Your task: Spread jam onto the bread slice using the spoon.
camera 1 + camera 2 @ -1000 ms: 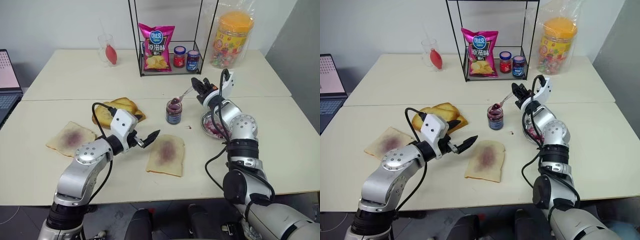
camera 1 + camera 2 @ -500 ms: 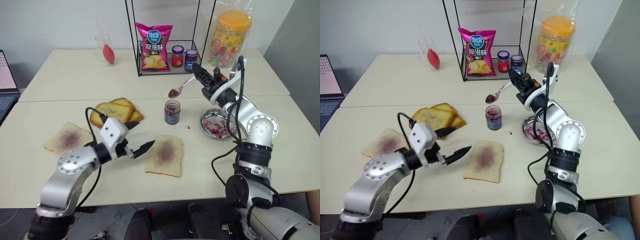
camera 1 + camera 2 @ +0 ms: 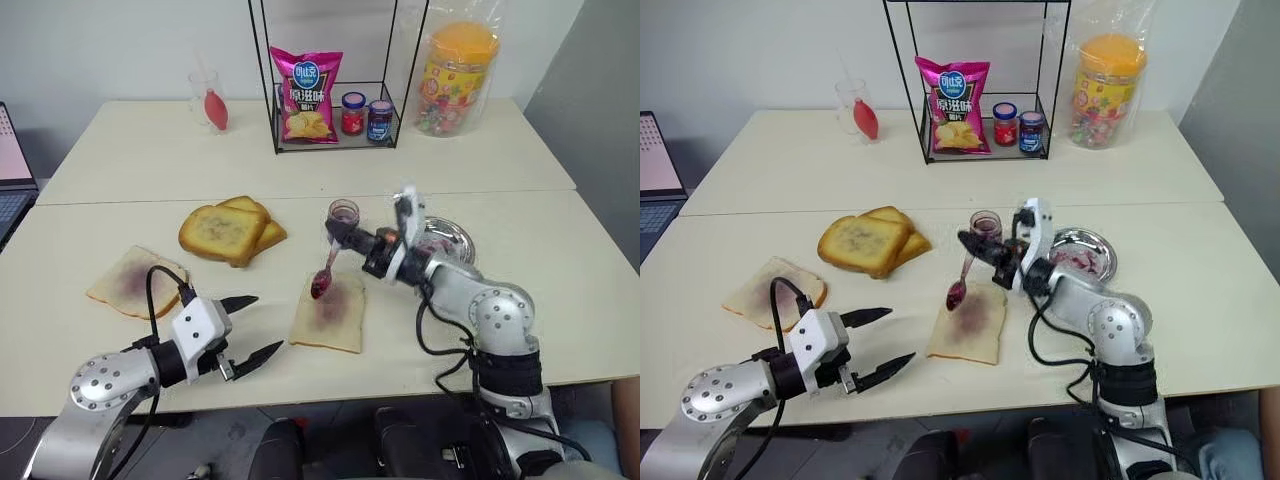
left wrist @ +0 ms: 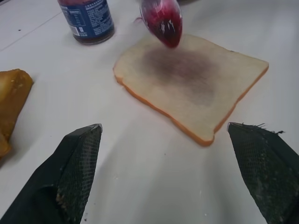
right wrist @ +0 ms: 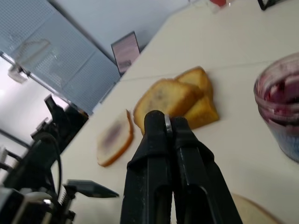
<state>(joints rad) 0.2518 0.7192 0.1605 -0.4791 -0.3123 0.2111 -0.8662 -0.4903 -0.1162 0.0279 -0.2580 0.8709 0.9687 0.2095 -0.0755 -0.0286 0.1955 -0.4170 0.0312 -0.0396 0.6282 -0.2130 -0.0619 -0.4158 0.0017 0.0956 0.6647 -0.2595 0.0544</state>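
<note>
The pale bread slice with a purple smear lies near the table's middle, also seen close in the left wrist view. My right gripper is shut on the thin handle of the spoon. The spoon hangs tilted down, its jam-loaded bowl just above the slice's far edge. The jam jar stands right behind the gripper. My left gripper is open and holds nothing, low over the table to the left of the slice, near the front edge.
Golden toasted slices are stacked left of the jar, and another jam-smeared slice lies farther left. A metal plate sits to the right. A wire rack with a chips bag and small jars, a candy jar and a glass stand at the back.
My right gripper has brought the spoon back from above the jam jar and tipped it down over the bread slice. My left gripper has drawn back from the slice toward the front edge.
</note>
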